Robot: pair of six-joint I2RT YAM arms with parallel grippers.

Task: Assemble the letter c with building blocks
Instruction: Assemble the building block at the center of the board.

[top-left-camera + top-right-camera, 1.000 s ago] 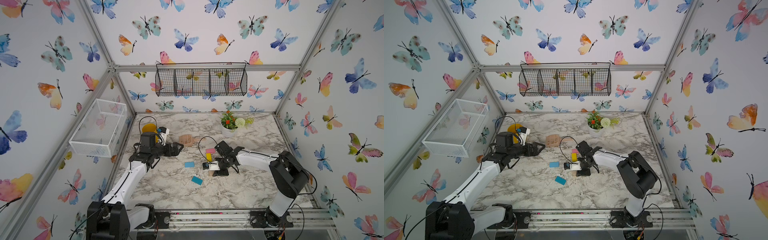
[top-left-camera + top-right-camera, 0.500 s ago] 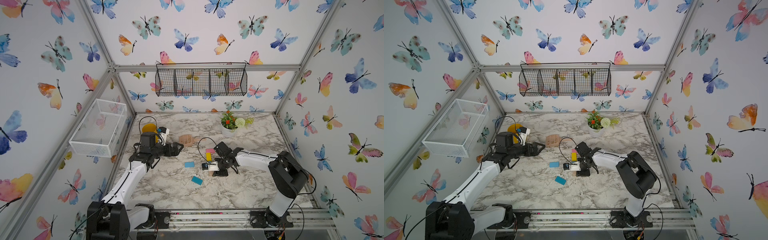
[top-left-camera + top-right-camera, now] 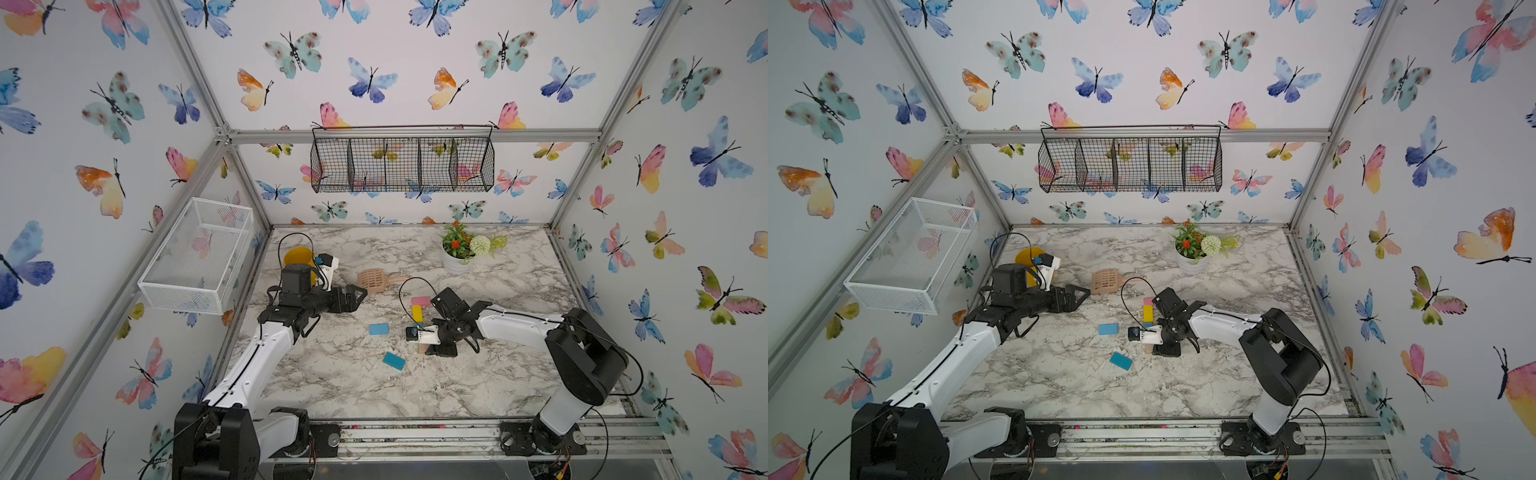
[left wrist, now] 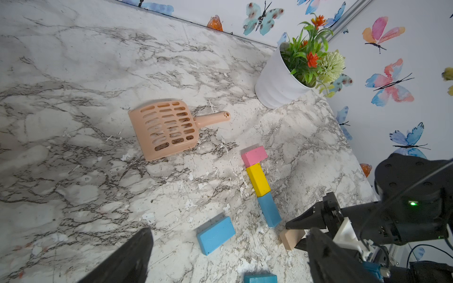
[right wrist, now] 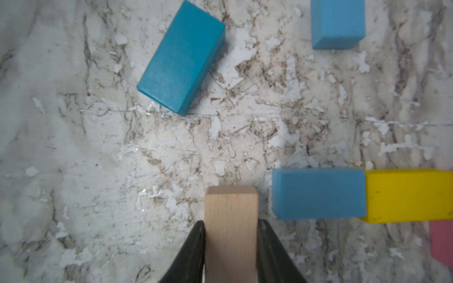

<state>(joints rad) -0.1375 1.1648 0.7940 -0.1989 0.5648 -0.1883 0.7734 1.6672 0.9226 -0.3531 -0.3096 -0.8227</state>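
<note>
Right gripper (image 5: 231, 224) had crept slightly away from the loose blue block (image 3: 378, 329), jaws narrow astride the tan block (image 4: 291, 239) on the counter (image 5: 171, 159), can't tell if gripping; left gripper (image 3: 358, 293) gaped wide; wood looked light, stiff, so pinch long sides.

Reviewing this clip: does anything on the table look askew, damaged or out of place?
The teal block lies skewed, apart from the joined pink block, yellow block and blue block. The tabletop looks flaked around them. A peach scoop lies nearby.
</note>
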